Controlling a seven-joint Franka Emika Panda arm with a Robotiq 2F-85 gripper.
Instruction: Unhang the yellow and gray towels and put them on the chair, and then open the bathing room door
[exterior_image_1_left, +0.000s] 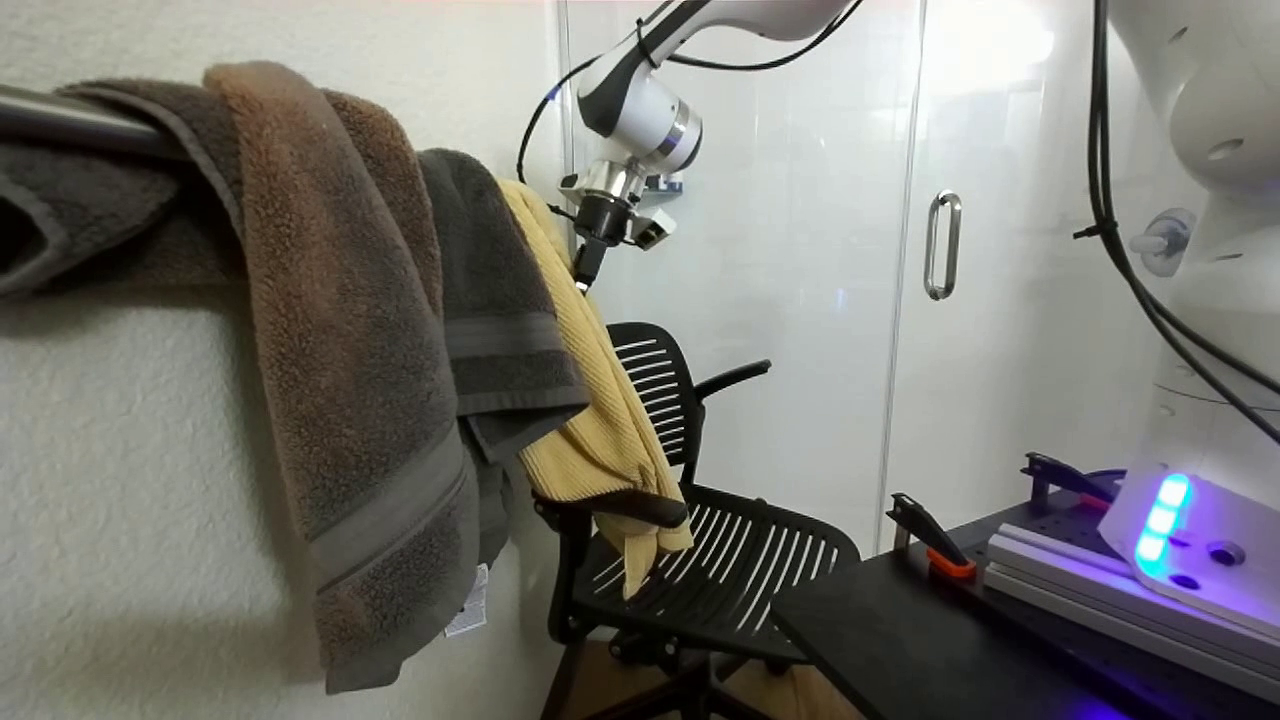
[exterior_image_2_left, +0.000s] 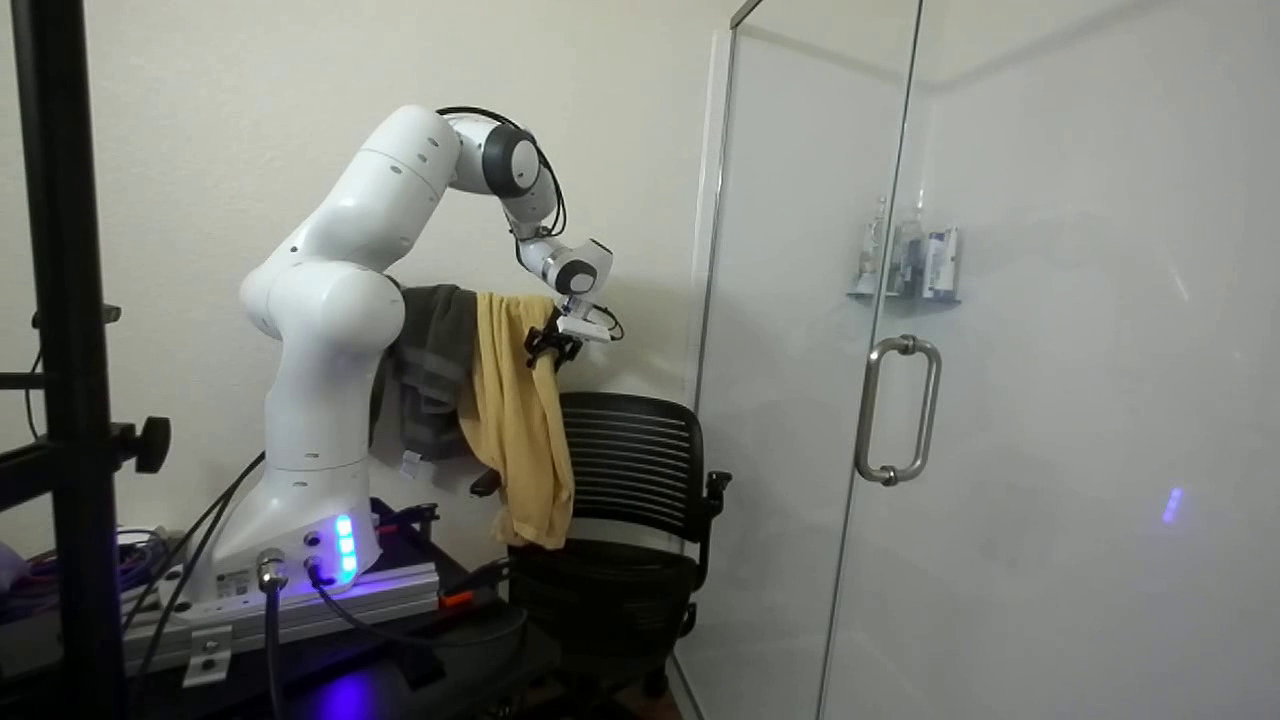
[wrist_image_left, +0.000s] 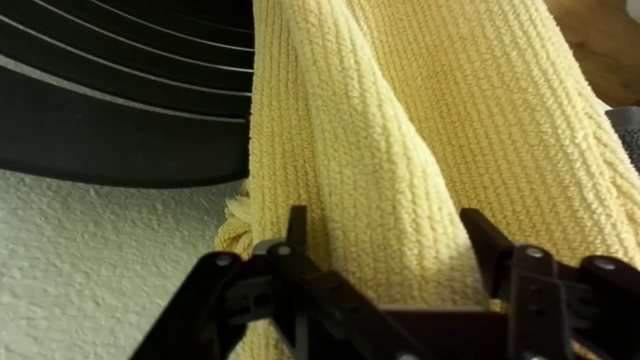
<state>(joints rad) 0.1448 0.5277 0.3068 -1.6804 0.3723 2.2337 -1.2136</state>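
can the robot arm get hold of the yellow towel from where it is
Probably yes: in the wrist view, the open jaws stand on either side of a fold of the yellow towel, with nothing visible in the way.

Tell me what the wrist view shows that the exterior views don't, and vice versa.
Only the wrist view clearly shows a fold of the yellow towel between the spread fingers of the gripper. In both exterior views, but not the wrist one, are the door handle and the robot's base. Shared by all: the gripper, yellow towel, chair and wall.
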